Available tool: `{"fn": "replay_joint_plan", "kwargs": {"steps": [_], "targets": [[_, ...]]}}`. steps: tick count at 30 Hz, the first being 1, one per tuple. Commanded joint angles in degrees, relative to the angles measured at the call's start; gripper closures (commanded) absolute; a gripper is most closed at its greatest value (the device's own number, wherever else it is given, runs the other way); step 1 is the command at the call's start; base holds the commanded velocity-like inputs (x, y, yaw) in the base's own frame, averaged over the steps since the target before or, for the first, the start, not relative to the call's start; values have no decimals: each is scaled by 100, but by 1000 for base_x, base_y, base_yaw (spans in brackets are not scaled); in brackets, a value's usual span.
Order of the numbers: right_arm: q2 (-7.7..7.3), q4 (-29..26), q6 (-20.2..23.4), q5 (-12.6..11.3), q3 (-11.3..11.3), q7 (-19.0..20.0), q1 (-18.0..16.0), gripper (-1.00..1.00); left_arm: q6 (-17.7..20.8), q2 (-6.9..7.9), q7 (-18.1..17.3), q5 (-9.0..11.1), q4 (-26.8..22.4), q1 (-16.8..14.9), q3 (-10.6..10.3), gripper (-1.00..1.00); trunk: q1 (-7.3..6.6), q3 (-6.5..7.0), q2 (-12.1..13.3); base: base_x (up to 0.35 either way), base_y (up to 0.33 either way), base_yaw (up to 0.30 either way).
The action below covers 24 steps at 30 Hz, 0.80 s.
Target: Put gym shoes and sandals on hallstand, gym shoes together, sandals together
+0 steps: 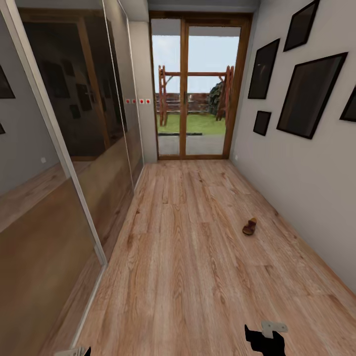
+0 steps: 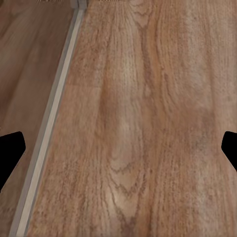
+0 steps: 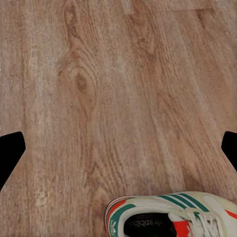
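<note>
Now, sandal [image 1: 249,227]: I see it at 1 o'clock on corridor floor [image 1: 188,257].
Gym shoe [image 3: 173,217]: beneath right gripper [image 3: 118,148], spread.
Left gripper [image 2: 118,148]: spread.

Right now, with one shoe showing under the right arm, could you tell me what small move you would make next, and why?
I would probably lower the right end effector toward the off-white lace-up sneaker with green stripes and centre over it. Its fingers look spread wide with only bare wood-grain plank floor between them, and the sneaker sits at the frame's edge. The small dark-brown sandal lies farther down the corridor.
</note>
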Motion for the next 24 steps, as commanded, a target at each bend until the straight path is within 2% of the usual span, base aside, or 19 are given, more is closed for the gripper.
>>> {"fn": "replay_joint_plan", "kwargs": {"steps": [1,13,16,17,21,22,24], "targets": [[-1,9,-19,59,-32,-27,-5,-100,-23,-3,-30,-57,4,-6,49,-100,0,-5,-2,115,64,0],[-1,9,-19,58,-32,-28,-5,-100,-23,-10,-30,-53,8,-6,48,-100,0,-5,-2,162,128,0],[-1,11,-19,61,-32,-33,-5,-100,-28,-155,-24,-46,-15,-8,46,-100,0,-5,-2,26,20,0],[-1,10,-19,58,-32,-34,-5,-100,-26,-342,-3,-59,-53,-37,41,-100,0,-5,-2,11,8,0],[-1,9,-19,56,-32,-34,-5,-100,-20,-576,176,-81,-81,-79,36,-100,0,-5,-2,6,5,0],[-1,10,-19,58,-32,-34,-5,-100,-12,-723,545,-148,-92,-114,29,-100,0,-5,-2,2,1,0],[-1,9,-19,56,-32,-33,-5,-100,-6,-802,817,-248,-96,-189,2,-100,0,-5,-2,1,0,0]]}}
